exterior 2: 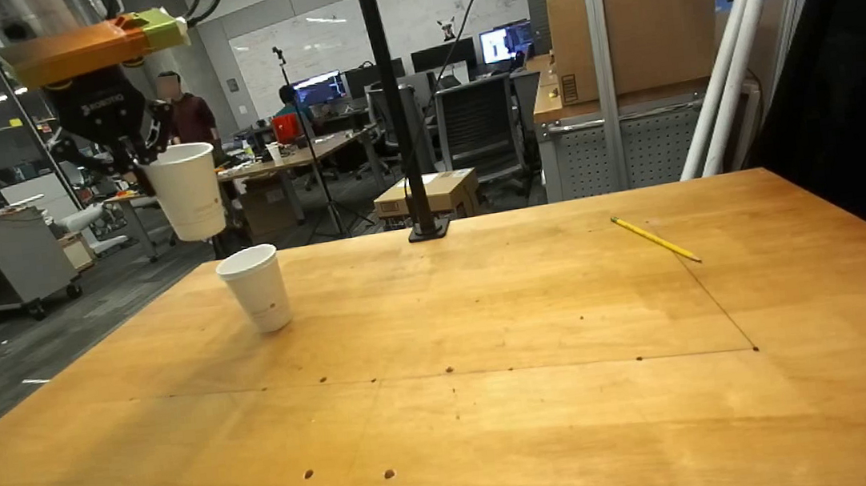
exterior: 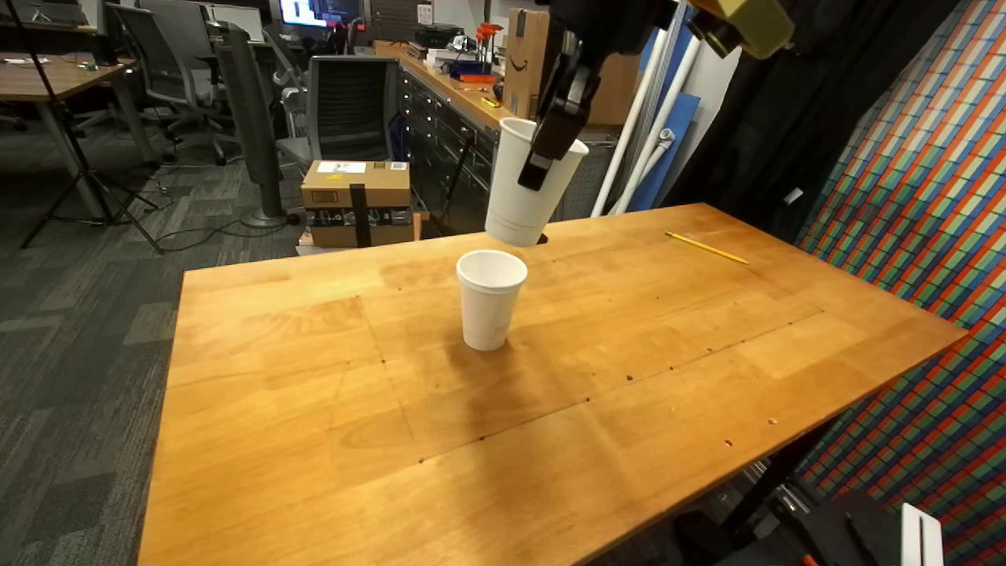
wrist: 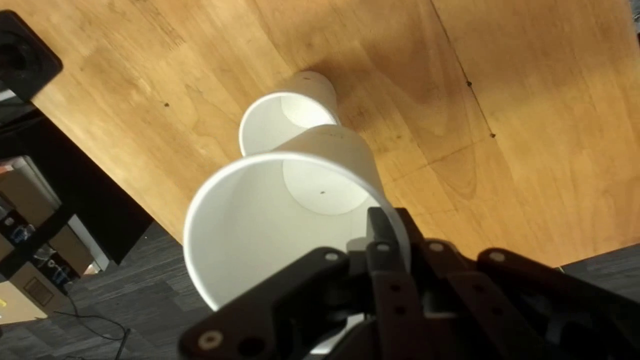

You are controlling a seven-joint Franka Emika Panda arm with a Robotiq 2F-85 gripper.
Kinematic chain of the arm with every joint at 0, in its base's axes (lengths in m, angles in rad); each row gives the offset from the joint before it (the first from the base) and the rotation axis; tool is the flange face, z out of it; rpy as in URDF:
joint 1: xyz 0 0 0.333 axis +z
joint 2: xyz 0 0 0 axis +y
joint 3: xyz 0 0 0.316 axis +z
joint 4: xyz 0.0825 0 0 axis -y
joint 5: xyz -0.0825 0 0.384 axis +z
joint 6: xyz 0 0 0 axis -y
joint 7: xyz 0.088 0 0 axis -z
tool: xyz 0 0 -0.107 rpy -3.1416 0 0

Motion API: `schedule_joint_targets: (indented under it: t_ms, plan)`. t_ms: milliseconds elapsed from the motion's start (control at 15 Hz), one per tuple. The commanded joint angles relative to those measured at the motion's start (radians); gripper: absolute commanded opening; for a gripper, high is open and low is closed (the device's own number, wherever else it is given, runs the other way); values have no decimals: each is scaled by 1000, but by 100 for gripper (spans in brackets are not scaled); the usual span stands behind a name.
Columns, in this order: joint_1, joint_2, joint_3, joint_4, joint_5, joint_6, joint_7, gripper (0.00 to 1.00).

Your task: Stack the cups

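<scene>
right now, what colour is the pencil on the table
The pencil is yellow, clearest in an exterior view.

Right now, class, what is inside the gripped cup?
Inside the gripped cup, the wrist view shows a fingertip and, on the bottom, a dark speck; the gripper covers part of the inner wall.

Tilted cup, lower upright cup

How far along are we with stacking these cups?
Done: the gripper has the held cup by its wall, clear of the table. In hand: lining up, it seems; in both exterior views the held cup hangs higher than the standing cup, apart from it. Left: likely centring over that upright, open cup, lowering in and letting go, since nothing is nested yet.
</scene>
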Motion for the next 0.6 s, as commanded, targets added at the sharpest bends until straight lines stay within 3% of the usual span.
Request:
schedule_joint_targets:
  t_ms: [0,533]
  plan:
    - [28,46,6,30,29,42,-6,0]
    - [25,134,-8,60,31,77,-68,0]
